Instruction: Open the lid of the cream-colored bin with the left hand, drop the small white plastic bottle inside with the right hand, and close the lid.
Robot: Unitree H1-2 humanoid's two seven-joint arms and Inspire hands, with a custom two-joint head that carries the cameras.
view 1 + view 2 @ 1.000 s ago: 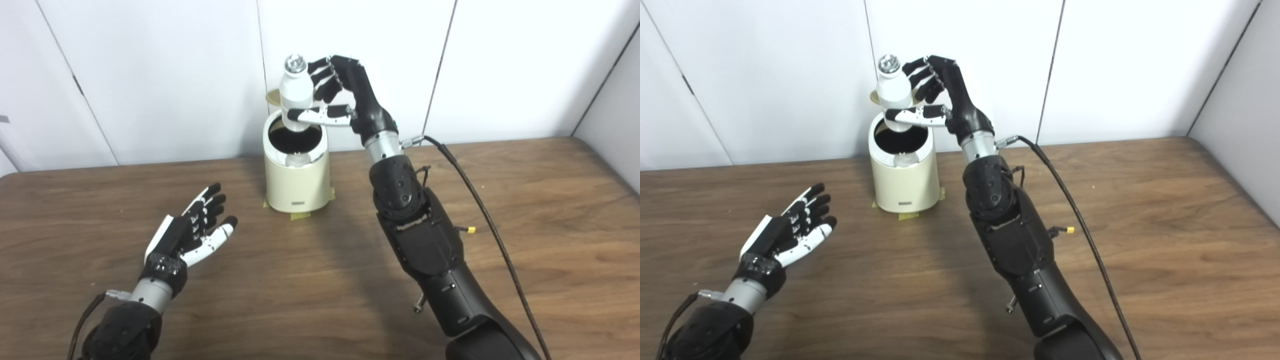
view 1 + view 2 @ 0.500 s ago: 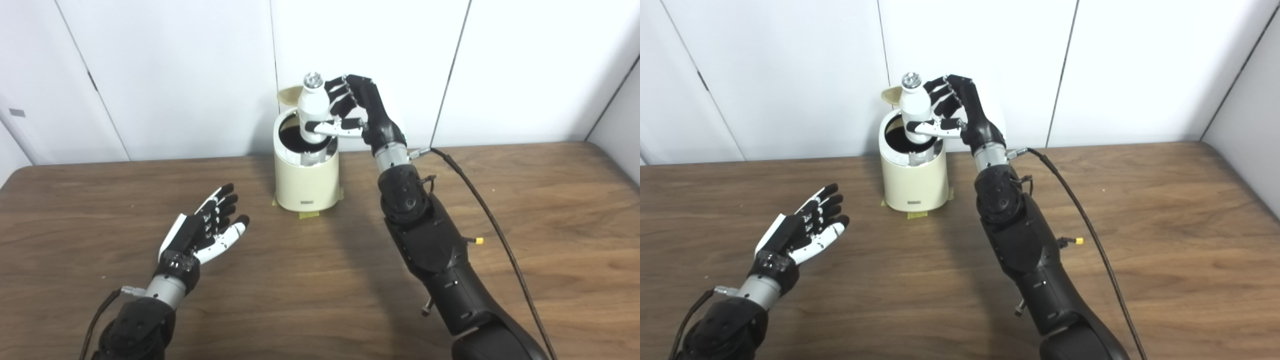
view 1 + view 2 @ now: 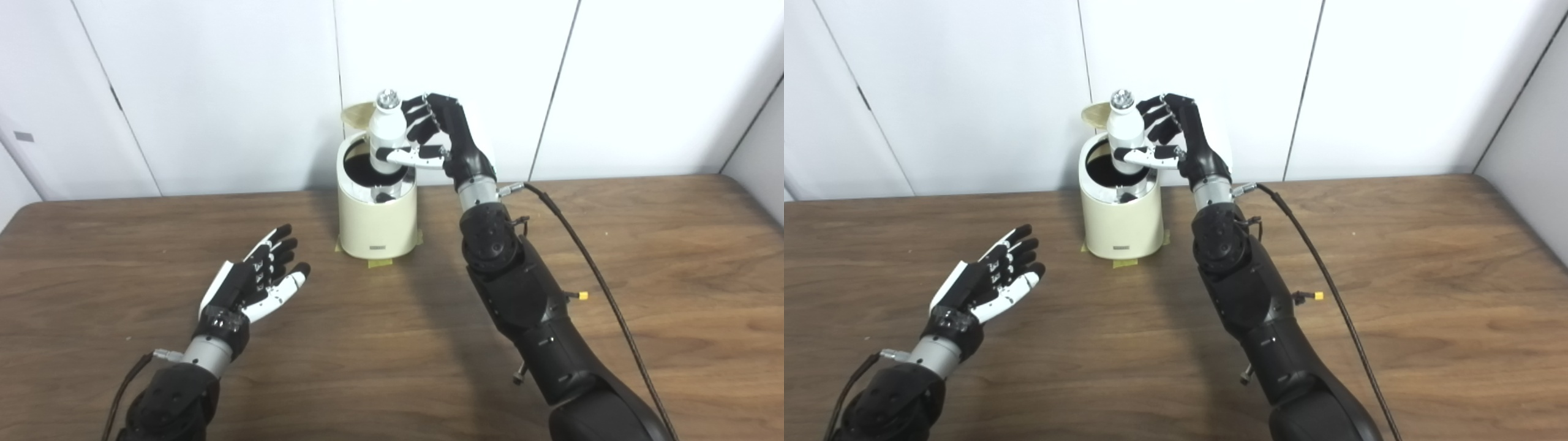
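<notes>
Bottle (image 3: 387,138), small and white, stands upright over the open cream bin (image 3: 376,223), pinched by the right robot hand (image 3: 438,131); left robot hand (image 3: 260,282) lies spread, well left of the bin.

The dark wooden table (image 3: 643,257) is carrying the cream-colored bin (image 3: 376,223) at its far edge — sitting on yellowish tape strips (image 3: 380,262).

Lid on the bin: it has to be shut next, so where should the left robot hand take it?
Judging by its pose, the lid stands tipped up behind the bin. Reach over from the front-left and push its top edge forward and down.
</notes>
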